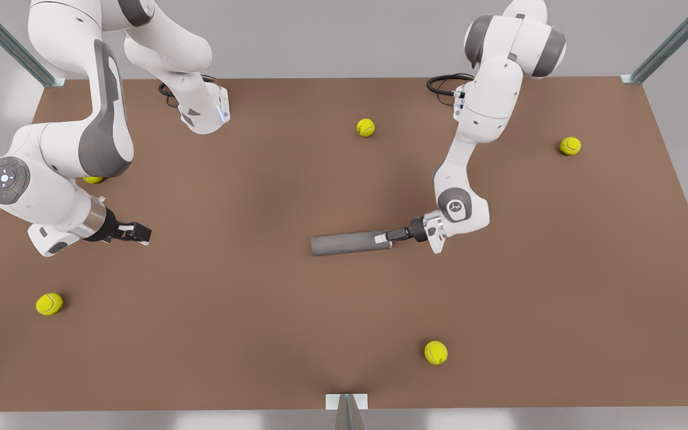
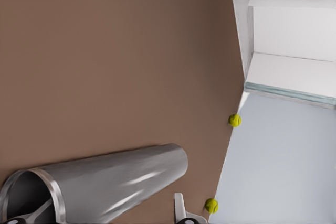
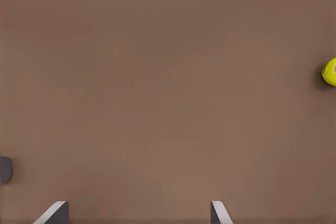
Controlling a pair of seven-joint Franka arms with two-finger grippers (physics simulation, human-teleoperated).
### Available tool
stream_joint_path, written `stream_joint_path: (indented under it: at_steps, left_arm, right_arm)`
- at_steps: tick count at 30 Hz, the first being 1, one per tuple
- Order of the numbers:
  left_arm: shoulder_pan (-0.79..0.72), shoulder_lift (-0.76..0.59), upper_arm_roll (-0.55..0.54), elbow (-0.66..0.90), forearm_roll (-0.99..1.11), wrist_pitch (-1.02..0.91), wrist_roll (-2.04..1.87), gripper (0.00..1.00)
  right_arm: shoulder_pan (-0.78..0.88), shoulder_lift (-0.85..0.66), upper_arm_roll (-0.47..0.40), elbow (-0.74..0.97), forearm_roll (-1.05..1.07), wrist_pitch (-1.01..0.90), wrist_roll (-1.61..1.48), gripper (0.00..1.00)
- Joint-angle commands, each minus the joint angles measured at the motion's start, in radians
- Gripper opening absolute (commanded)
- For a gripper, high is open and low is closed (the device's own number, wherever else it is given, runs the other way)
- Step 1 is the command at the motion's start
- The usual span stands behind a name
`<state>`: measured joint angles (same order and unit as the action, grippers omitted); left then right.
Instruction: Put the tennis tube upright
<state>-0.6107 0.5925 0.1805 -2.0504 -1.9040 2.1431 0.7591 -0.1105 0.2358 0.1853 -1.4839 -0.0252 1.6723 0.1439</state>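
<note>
tube: slim shiny silver-grey hollow tennis tube lying flat mid brown table | left gripper: at the silver-rimmed open end, one finger inside, seemingly pinching the wall | right gripper: waiting well apart, fingers spread, empty | handling: probably light, rigid, slick; rim hold suits tipping upright

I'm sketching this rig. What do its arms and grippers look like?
Both arms: rounded white shells, grey joint bands, black cables at the bases. The left gripper, by the tennis tube, and the right gripper, at the front view's left, are black with pale fingers. The right arm bears a grey button disc.
</note>
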Motion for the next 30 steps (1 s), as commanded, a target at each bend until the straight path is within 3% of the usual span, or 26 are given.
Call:
stream_joint_path:
  at_steps: [1, 10, 12, 13, 14, 18, 20, 27, 30]
  left_arm:
    - [0.0, 0.0, -0.001, 0.004, -0.026, -0.011, 0.057, 1.0]
    - [0.034, -0.008, -0.003, 0.003, -0.089, -0.129, 0.051, 1.0]
    - [0.032, -0.008, -0.003, 0.003, -0.093, -0.138, 0.048, 0.89]
    - [0.032, -0.008, -0.003, 0.003, -0.104, -0.141, 0.048, 0.88]
    - [0.032, -0.008, -0.007, 0.003, -0.104, -0.141, 0.048, 0.81]
    - [0.032, -0.006, -0.012, 0.004, -0.104, -0.141, 0.048, 0.38]
    - [0.032, -0.005, -0.012, 0.004, -0.104, -0.141, 0.046, 0.22]
    - [0.032, -0.045, -0.007, 0.003, -0.089, -0.138, -0.06, 0.21]
    - [0.032, -0.114, -0.001, 0.009, 0.052, -0.086, -0.208, 0.21]
  right_arm:
    - [0.0, -0.001, 0.0, 0.0, 0.001, 0.0, 0.026, 1.0]
    - [0.0, -0.001, 0.0, 0.0, 0.001, 0.0, 0.025, 1.0]
    - [0.0, -0.001, 0.0, 0.0, 0.001, 0.0, 0.025, 1.0]
    - [0.0, -0.001, 0.0, 0.0, 0.001, 0.0, 0.025, 1.0]
    - [0.0, -0.001, 0.0, 0.0, 0.001, 0.0, 0.025, 1.0]
    - [0.0, -0.001, 0.0, 0.0, 0.001, 0.0, 0.025, 1.0]
    - [0.0, -0.001, 0.0, 0.0, 0.001, 0.0, 0.025, 1.0]
    - [0.0, -0.001, 0.0, 0.0, 0.001, 0.0, 0.025, 1.0]
    - [0.0, -0.001, 0.0, 0.0, 0.001, 0.0, 0.025, 1.0]
